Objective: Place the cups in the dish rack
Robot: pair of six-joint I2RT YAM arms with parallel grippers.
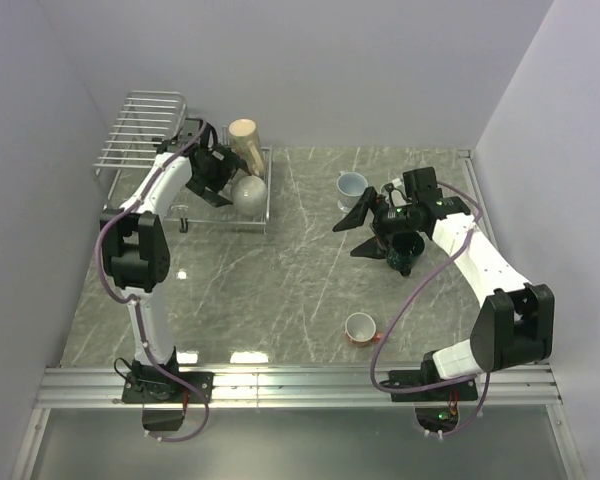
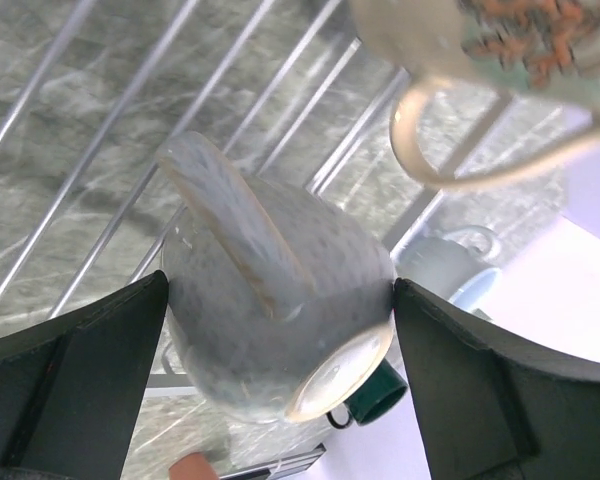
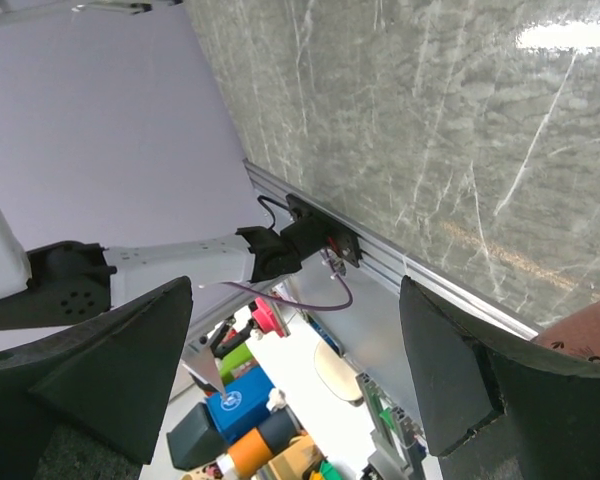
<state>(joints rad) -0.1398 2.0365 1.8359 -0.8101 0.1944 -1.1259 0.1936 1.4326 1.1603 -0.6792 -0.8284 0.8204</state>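
- Fingers (image 2: 90, 380) of the left hand (image 2: 280, 285) are spread wide, one on either side of the pale green cup (image 2: 270, 330). Their inner edges sit right at its sides, and the hand is open.
- The pale green cup lies tipped on the flat wire tray of the dish rack (image 1: 140, 125), with its handle turned toward the wrist camera.
- The taller beige cup (image 1: 243, 135) sits just beside it in the same tray, toward the far edge. In the left wrist view its handle and some orange marks on its wall show.
- The rack stands at the far left of the worktop (image 1: 280, 290), with its taller barred section at the left end.
- The right hand (image 1: 347, 240) hangs over the right side of the worktop, its two fingers wide apart and holding nothing.
- The pale blue cup (image 1: 351, 185) stands upright on the worktop just beyond the right hand.
- The dark green-black cup (image 1: 405, 252) sits close under the right wrist, partly hidden by the arm.
- The small orange-red cup (image 1: 360, 327), white inside, stands alone nearer the arm bases, well apart from the rack.
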